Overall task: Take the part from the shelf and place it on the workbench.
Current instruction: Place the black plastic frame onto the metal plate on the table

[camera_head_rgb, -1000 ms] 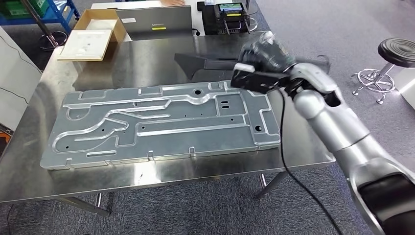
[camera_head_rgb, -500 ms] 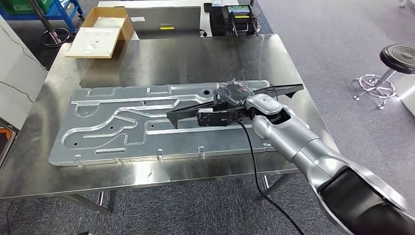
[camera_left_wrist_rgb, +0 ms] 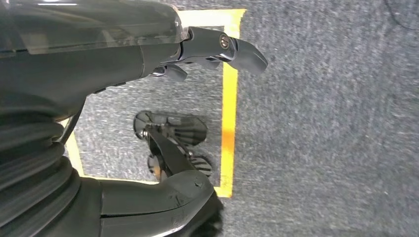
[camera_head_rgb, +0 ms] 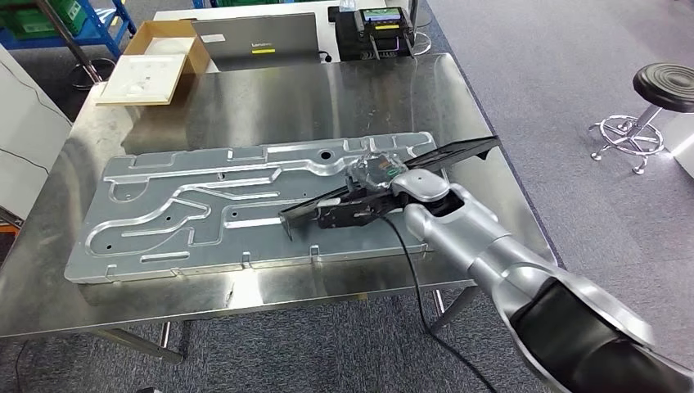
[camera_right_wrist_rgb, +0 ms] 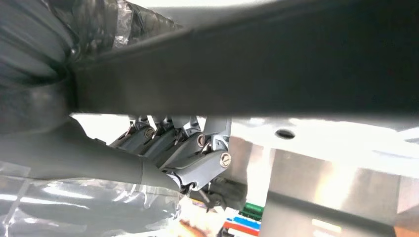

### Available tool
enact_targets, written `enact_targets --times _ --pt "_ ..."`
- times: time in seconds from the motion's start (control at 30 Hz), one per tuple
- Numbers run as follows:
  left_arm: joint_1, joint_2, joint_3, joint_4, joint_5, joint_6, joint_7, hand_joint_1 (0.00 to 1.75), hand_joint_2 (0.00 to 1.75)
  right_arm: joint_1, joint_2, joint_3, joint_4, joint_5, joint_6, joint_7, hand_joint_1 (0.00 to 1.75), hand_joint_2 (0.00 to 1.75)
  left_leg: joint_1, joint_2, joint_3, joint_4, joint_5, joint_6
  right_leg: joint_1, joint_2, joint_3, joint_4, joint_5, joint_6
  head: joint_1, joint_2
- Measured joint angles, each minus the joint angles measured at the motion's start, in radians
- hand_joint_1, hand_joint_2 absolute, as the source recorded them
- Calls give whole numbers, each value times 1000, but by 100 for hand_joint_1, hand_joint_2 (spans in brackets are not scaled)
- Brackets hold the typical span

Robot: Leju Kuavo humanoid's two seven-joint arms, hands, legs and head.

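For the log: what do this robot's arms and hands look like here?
The right arm is glossy silver with a black upper segment; a black cable hangs from its wrist. The right robot hand is dark, wrapped in clear plastic film, with grey metal fingers. The left robot hand has a grey ribbed cover, thick grey thumb and darker fingers.

A large metal panel (camera_head_rgb: 245, 205) covers the near worktop (camera_head_rgb: 327, 98); bare steel lies behind it, up to a laptop (camera_head_rgb: 258, 39) and box (camera_head_rgb: 159, 57).

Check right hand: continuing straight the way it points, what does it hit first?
Likely the large grey stamped metal panel on the steel workbench. The right hand holds the long black part over it, pointing left across it; height unclear.
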Motion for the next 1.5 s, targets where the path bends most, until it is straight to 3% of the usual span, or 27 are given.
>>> enact_targets --times 0.03,0.1,0.17,0.27,0.37,0.4,0.43,0.47,0.5,0.57,0.63,0.73,0.77,0.83,0.9,0.93,0.97,1.0,1.07,1.13,1.23,1.3,1.4,1.43,1.47,1.5 --pt "-1 1 -2 0 -1 -2 -7 0 175 0 14 4 18 5 -7 0 86 87 0 0 36 -72 29 3 0 1 0 4 -2 1 0 0" --pt "-2 2 -7 0 -5 -5 -19 0 87 -3 39 12 52 13 -20 -2 0 0 -4 0 89 -176 59 10 3 4 -3 11 -6 7 0 0" --pt "-3 2 -15 0 -10 -4 -29 0 0 -3 56 19 78 16 -32 -5 0 0 -8 -2 98 -196 60 17 5 6 -5 12 -4 16 0 0" --pt "-4 2 -27 0 -18 6 -37 0 0 -3 67 20 99 -23 -46 -22 0 0 0 1 99 -205 71 33 5 6 -16 36 -24 32 0 0" --pt "-4 2 -37 0 -22 8 -38 0 0 3 64 -12 100 -134 -47 -68 0 0 3 5 96 -207 75 43 -3 4 -91 207 -119 49 0 0" --pt "-3 2 -40 0 -23 8 -38 0 0 9 61 -31 96 -173 -43 -85 0 0 3 5 95 -207 76 43 -7 3 -118 267 -142 53 0 0" --pt "-3 2 -44 0 -23 8 -38 0 0 14 58 -52 87 -209 -38 -99 0 0 3 5 94 -205 76 42 -10 2 -131 297 -146 56 0 0" --pt "-3 2 -46 0 -24 8 -38 0 0 18 53 -74 75 -239 -31 -110 0 0 4 5 94 -204 75 42 -13 1 -125 288 -130 58 0 0" --pt "-3 2 -47 0 -24 8 -38 0 0 20 49 -98 60 -262 -24 -118 0 0 4 4 94 -203 75 41 -16 0 -99 238 -98 58 0 0" --pt "-3 2 -49 0 -24 7 -38 0 0 17 41 -135 35 -286 -14 -127 0 0 4 4 94 -201 73 34 -15 -1 -28 95 -37 54 1 0" --pt "-4 3 -49 0 -24 7 -38 0 0 15 37 -155 17 -292 -11 -129 0 0 2 3 92 -201 73 22 -10 0 6 19 -19 46 0 0" --pt "-5 3 -50 0 -24 7 -39 0 0 19 31 -170 -6 -305 -15 -134 0 0 3 4 90 -203 73 2 -7 1 6 8 -15 28 0 0" --pt "-5 3 -51 0 -25 6 -39 0 0 20 29 -177 -17 -317 -17 -139 0 0 4 4 85 -190 61 -2 -9 0 7 3 -11 20 0 0" --pt "-5 3 -54 0 -25 5 -40 0 0 26 26 -198 -48 -357 -21 -150 0 0 6 4 46 -98 4 -5 -11 -1 10 -4 -7 9 0 0" --pt "-5 4 -56 0 -24 5 -40 0 0 41 18 -227 -87 -399 -29 -154 0 0 5 4 -15 40 -57 -7 -7 -1 10 -4 -7 4 0 0" --pt "-5 4 -57 0 -23 6 -40 0 0 51 12 -243 -107 -413 -34 -152 0 0 5 4 -33 81 -66 -8 -5 -2 10 -4 -7 4 0 0" --pt "-4 4 -58 0 -22 6 -40 0 0 61 5 -259 -127 -421 -41 -149 0 0 5 4 -34 82 -56 -7 -4 -2 10 -3 -8 4 0 0" --pt "-4 4 -58 0 -22 6 -40 0 0 68 -2 -275 -147 -425 -48 -146 0 0 5 4 -13 40 -26 -5 -3 -1 11 -2 -8 4 0 0" --pt "-4 5 -61 0 -20 6 -41 0 0 75 -16 -306 -183 -436 -64 -143 0 0 3 4 59 -103 39 2 -1 0 12 1 -11 8 0 0" --pt "-5 6 -64 0 -17 6 -42 0 0 78 -30 -334 -212 -449 -75 -144 0 0 -1 3 102 -190 62 9 3 1 10 4 -12 16 0 0" --pt "-5 7 -68 0 -14 5 -43 0 0 85 -46 -361 -240 -456 -81 -144 0 0 -1 2 104 -202 62 22 3 2 7 6 -12 31 0 0" --pt "-6 6 -70 0 -14 5 -44 0 0 88 -55 -373 -255 -463 -82 -145 0 0 3 3 105 -208 67 34 0 1 -10 45 -42 42 0 0" --pt "-7 7 -72 0 -12 5 -45 0 0 106 -65 -401 -278 -531 -75 -166 0 0 3 5 105 -209 69 42 -6 1 -94 230 -133 55 0 0" --pt "-7 7 -72 0 -12 5 -46 0 0 123 -70 -419 -294 -579 -70 -183 0 0 3 4 105 -209 69 42 -9 0 -117 279 -146 57 0 0" --pt "-6 7 -72 0 -10 4 -48 0 0 145 -75 -445 -321 -634 -69 -206 0 0 3 3 105 -208 69 43 -10 0 -124 293 -141 59 0 0" --pt "-4 7 -72 0 -7 2 -52 0 0 170 -80 -477 -362 -688 -78 -235 0 0 3 1 106 -208 68 43 -12 0 -111 265 -117 58 0 0"
